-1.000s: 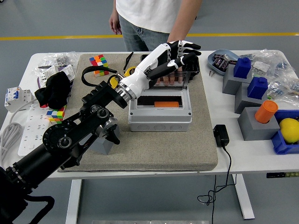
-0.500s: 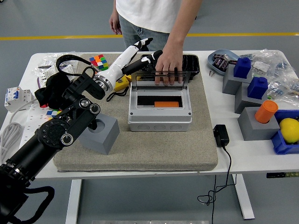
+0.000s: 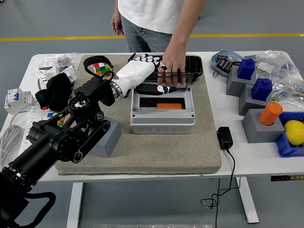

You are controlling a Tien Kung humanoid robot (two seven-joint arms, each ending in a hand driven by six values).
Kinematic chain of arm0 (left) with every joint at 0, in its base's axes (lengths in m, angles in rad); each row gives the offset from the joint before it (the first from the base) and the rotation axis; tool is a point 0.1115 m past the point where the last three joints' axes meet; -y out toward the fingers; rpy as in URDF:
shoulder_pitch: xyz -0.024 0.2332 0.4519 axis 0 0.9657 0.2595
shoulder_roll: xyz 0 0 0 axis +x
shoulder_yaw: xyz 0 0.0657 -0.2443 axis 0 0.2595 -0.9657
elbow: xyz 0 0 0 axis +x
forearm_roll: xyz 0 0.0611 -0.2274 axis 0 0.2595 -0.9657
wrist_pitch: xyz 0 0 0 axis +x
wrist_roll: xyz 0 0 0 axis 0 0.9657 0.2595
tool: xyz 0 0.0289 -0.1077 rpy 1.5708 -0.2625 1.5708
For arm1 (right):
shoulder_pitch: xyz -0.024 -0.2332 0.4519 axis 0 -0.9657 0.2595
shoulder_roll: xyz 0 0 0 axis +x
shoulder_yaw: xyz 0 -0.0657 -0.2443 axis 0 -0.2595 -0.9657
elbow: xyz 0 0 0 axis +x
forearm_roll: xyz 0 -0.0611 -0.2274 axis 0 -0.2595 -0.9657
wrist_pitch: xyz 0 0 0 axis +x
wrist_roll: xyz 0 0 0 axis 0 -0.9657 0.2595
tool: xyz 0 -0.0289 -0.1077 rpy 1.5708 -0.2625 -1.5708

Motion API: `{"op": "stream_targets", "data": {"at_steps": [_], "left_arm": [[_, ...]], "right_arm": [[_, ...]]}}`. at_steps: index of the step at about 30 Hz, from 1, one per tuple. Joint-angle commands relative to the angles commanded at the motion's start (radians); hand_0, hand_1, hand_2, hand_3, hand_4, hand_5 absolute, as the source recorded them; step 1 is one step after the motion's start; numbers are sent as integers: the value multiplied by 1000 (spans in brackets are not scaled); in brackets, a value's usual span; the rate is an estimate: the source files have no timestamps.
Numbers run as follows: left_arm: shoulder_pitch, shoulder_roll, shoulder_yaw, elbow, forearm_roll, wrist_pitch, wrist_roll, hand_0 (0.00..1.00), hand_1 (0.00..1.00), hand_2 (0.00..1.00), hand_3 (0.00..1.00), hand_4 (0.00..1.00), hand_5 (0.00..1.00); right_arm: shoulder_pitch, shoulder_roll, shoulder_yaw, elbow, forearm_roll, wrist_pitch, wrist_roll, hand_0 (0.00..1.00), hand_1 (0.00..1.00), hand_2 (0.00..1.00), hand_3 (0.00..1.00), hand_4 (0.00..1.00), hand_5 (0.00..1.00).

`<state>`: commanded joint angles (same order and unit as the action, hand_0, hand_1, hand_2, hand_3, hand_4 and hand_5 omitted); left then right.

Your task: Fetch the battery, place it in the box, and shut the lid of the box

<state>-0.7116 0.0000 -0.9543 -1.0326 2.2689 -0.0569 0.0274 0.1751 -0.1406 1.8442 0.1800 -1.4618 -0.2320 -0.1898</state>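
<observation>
My left arm (image 3: 61,142) reaches in from the lower left, its white robot hand (image 3: 142,72) extended forward, palm down, fingers loosely spread. A person's hand (image 3: 173,64) rests just beside its fingertips, touching them.

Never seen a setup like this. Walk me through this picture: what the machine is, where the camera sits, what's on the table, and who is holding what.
This is a single view from a camera high on a humanoid robot, looking down over a white table. The black jointed limb coming in from the left is the robot's left arm, ending in a white five-fingered left hand. That hand reaches over the back of a grey box, beside its clear lid; it grips nothing that I can see. Inside the box lies an orange battery. A person stands at the far side, with one hand resting on the raised lid. The box sits on a tan mat. A grey block is also there; off to the right are blue blocks, an orange cylinder and a yellow fruit. The robot's right arm is out of view.
</observation>
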Motion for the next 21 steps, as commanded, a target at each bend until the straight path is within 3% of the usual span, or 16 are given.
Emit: {"op": "stream_targets", "data": {"at_steps": [8, 21], "left_arm": [[3, 0, 22, -18, 0, -8, 5, 998, 998, 953, 745, 998, 998], [-3, 0, 110, -105, 0, -28, 24, 998, 998, 912, 735, 998, 998]], "right_arm": [[-3, -1, -2, 0, 0, -1, -2, 895, 882, 847, 828, 998, 998], [-2, -1, 2, 0, 0, -1, -2, 892, 881, 846, 829, 998, 998]]}}
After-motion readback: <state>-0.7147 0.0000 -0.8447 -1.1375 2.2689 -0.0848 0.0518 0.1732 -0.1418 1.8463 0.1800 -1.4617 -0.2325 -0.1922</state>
